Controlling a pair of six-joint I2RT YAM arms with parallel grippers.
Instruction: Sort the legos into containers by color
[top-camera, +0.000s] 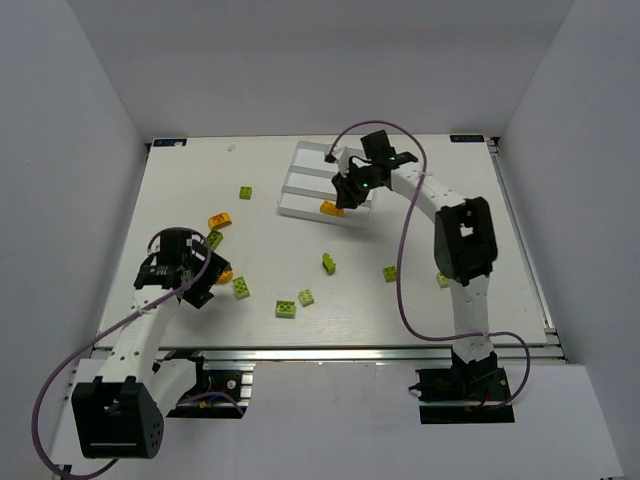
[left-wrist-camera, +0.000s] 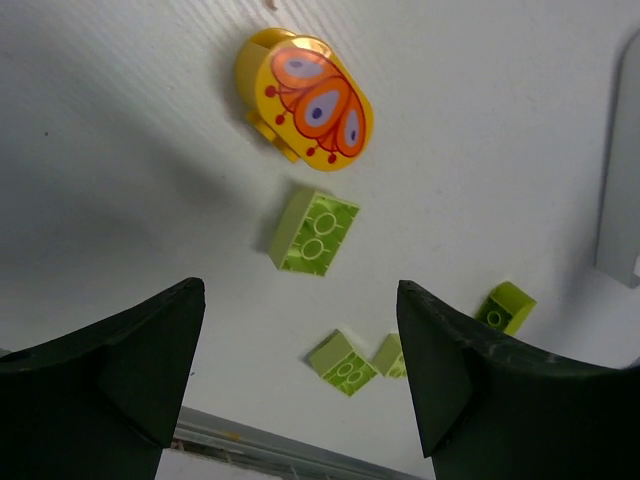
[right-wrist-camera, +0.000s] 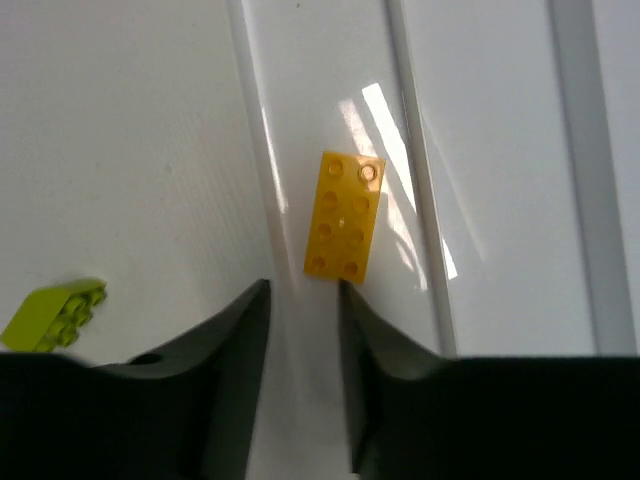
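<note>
Legos lie spread over the white counter (top-camera: 180, 180), most of them lime green, and one orange brick (right-wrist-camera: 343, 216) is already inside the tray (top-camera: 300, 160). It lies flat, studs up, in the outer slot (right-wrist-camera: 320, 100) on the side of the arms, a little askew between the outer wall and the first divider. The right tool (right-wrist-camera: 303, 290) hangs over this same slot, released, its two fingers partly apart with nothing between them. The near end of the orange brick is just in front of the fingertips, and I cannot tell if one tip touches it. Outside the tray wall, on the counter, a stray brick (right-wrist-camera: 55, 315) in green lies alone. The left tool (left-wrist-camera: 300, 330) is over the left part of the counter, not far from the front edge, and it is also released, the fingers wide apart and holding nothing. Just ahead of these fingers lies a green brick (left-wrist-camera: 314, 232), studs up, and a bit beyond it, apart from it, a butterfly brick (left-wrist-camera: 305, 98), yellow and rounded, with a butterfly printed on its top. To one side a green pair (left-wrist-camera: 345, 362) lies close together near the rail (left-wrist-camera: 250, 440) of the counter. From above I see one more orange piece (top-camera: 220, 220) with a green neighbour (top-camera: 215, 240) just beside it on the left half, and more green ones are scattered between the two arms, well apart from the tray.
</note>
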